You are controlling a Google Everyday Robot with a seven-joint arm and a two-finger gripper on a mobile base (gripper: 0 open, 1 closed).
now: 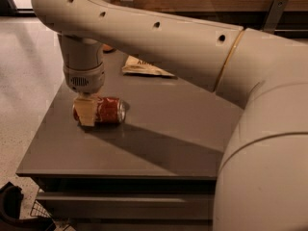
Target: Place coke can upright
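Observation:
The coke can (109, 110), red with silver ends, lies on its side on the left part of the grey table (159, 143). My gripper (86, 114) hangs straight down from the wrist and sits at the can's left end, covering that part of it. The can's right end points right and rests on the tabletop.
A brown-and-cream chip bag (144, 67) lies at the back of the table. A bit of an orange thing (109, 48) shows behind my arm. My arm crosses above the table's right side. The table's left edge is close to the can.

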